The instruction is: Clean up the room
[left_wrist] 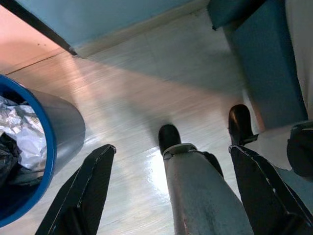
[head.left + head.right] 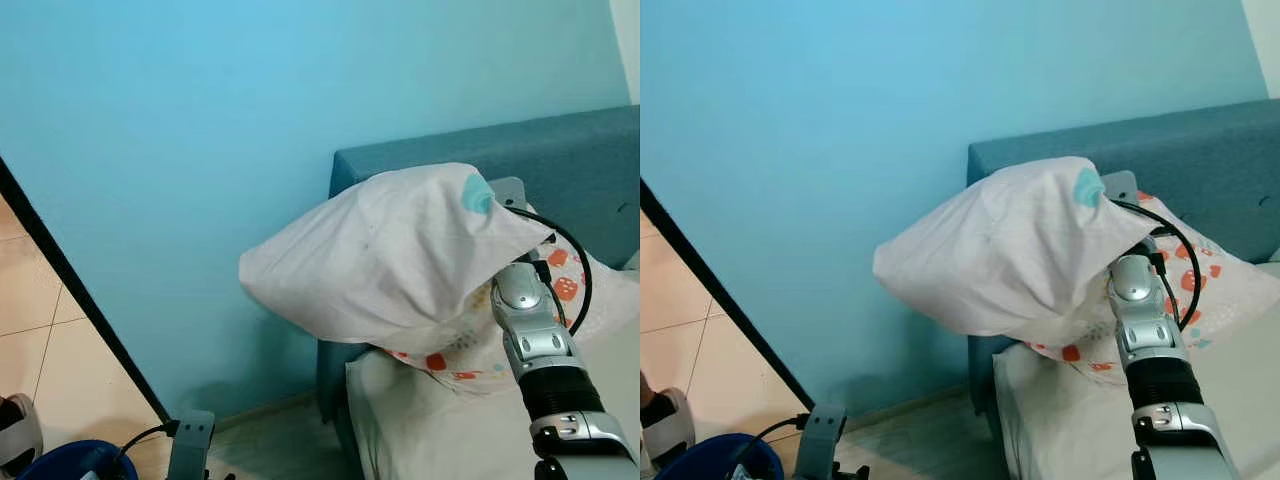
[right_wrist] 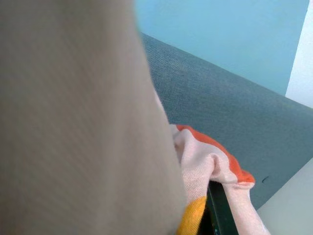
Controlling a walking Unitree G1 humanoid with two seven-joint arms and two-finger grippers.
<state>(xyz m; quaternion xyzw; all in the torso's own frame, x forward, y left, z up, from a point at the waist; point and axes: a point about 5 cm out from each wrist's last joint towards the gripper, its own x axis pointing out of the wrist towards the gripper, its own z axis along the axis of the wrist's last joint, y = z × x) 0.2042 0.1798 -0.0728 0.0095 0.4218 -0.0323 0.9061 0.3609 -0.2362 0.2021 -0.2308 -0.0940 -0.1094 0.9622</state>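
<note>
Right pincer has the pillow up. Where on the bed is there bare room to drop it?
Free: the bare mattress strip along the near edge, between the bed corner and the right arm. Crowded: the head end against the blue headboard, where a patterned pillow lies. The lifted pillow hides the right pincer and hangs over the corner.
</note>
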